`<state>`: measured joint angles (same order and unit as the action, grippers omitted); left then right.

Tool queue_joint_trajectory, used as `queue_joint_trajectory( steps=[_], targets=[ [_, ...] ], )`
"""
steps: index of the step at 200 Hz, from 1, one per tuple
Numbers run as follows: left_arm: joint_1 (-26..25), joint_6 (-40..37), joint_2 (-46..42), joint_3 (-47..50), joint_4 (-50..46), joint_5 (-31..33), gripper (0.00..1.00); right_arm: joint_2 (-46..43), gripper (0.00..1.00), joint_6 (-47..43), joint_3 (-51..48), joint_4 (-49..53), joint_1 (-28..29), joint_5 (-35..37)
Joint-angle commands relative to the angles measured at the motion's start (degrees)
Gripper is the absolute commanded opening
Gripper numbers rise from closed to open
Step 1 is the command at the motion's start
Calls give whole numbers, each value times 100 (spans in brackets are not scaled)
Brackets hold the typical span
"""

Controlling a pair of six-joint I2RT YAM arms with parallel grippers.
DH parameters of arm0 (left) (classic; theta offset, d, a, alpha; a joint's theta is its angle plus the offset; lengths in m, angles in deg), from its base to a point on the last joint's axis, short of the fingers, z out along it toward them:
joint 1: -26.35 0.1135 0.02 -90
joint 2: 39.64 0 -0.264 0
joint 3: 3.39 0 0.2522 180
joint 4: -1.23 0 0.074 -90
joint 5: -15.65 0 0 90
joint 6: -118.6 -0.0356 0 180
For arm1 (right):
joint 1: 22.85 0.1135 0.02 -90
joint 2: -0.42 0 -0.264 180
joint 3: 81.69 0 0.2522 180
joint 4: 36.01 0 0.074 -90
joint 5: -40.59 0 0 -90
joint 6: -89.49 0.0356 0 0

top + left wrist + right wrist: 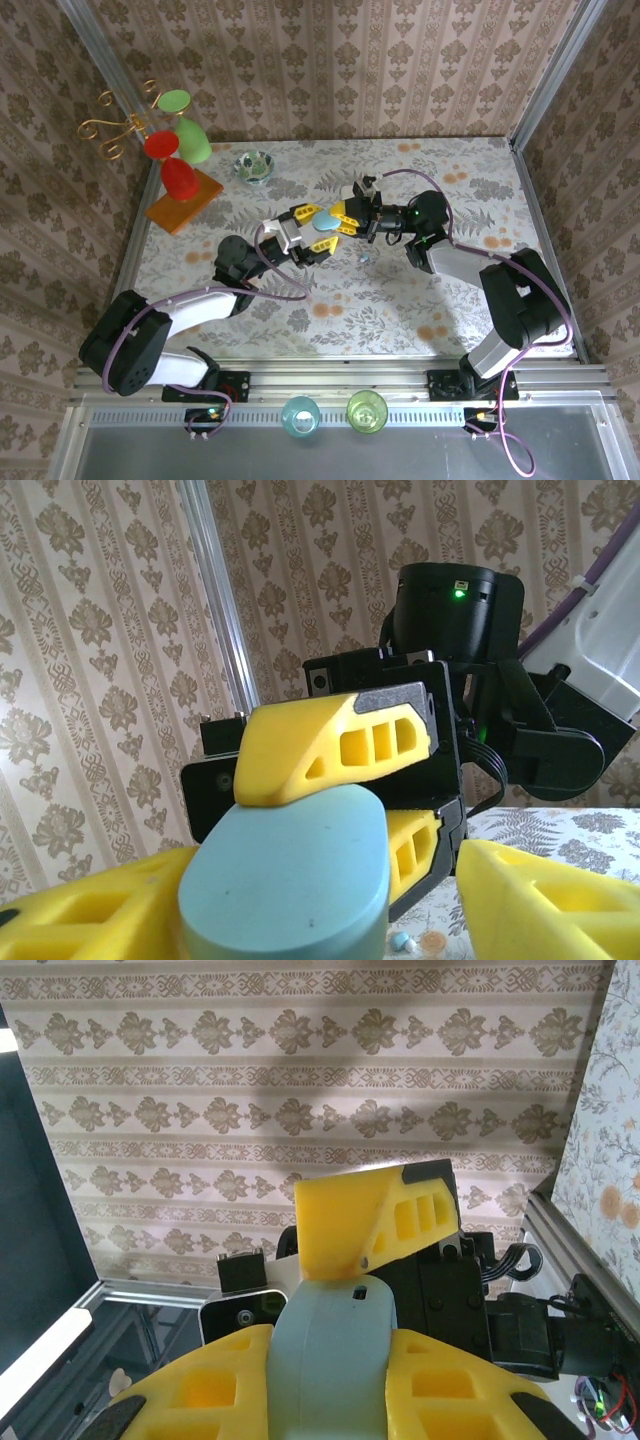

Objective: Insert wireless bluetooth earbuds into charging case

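The charging case (325,222), a pale blue rounded pebble, hangs above the middle of the table between both grippers. My right gripper (343,220) is shut on it, its yellow fingers (190,1390) pressing both sides of the case (330,1360). My left gripper (312,230) stands open around the case (285,880). One of its fingers (550,900) is clear of the case by a gap, and the other lies next to it. Below, on the table, rests a tiny bluish-white earbud (400,941) beside an orange flower printed on the tablecloth. A small pale piece (365,257) lies under the grippers.
A green glass bowl (253,165) sits at the back left. An ornament stand (180,190) with red and green cups on an orange base stands at the left edge. Two glasses (300,413) (366,410) stand beyond the front rail. Wallpapered walls enclose the table.
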<state>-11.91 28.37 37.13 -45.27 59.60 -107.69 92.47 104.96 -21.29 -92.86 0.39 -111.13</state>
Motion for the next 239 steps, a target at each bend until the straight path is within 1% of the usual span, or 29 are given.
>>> queue_joint_trajectory(
  steps=[1,19,38,57,107,116,124,130,140,146,168,178,202,215,239],
  targets=[
    [-14,-81,-98,90,190,14,70,-245,2,52,74,-323,-15,89],
    [4,-107,-149,100,188,41,68,-240,2,42,48,-320,-17,89],
    [12,-76,-163,72,178,-32,59,-207,2,44,39,-327,-13,113],
    [12,-74,-145,77,178,-53,56,-218,2,35,48,-326,-15,107],
    [20,-37,-129,24,178,-155,40,-207,2,35,8,-319,-17,124],
    [20,-53,-112,30,181,-168,39,-211,2,35,22,-314,-14,134],
    [20,-80,-97,34,178,-168,41,-207,2,39,34,-322,-13,141],
    [20,-104,-80,36,178,-164,45,-219,2,42,38,-330,-20,158],
    [20,-133,-58,43,171,-156,55,-239,3,43,61,-329,-13,151],
    [20,-139,-41,52,177,-147,57,-247,3,40,67,-324,-14,151],
    [20,-168,-5,51,173,-129,59,-299,3,44,91,-322,-15,149],
    [25,-184,-13,61,173,-121,57,-309,3,44,83,-320,-13,141],
    [27,-197,-48,70,178,-119,46,-286,3,41,57,-320,-15,155],
    [29,-196,-57,86,173,-120,44,-269,3,41,56,-328,-21,155],
    [30,-195,-84,111,178,-129,38,-267,3,61,65,-315,-16,168]
  ],
)
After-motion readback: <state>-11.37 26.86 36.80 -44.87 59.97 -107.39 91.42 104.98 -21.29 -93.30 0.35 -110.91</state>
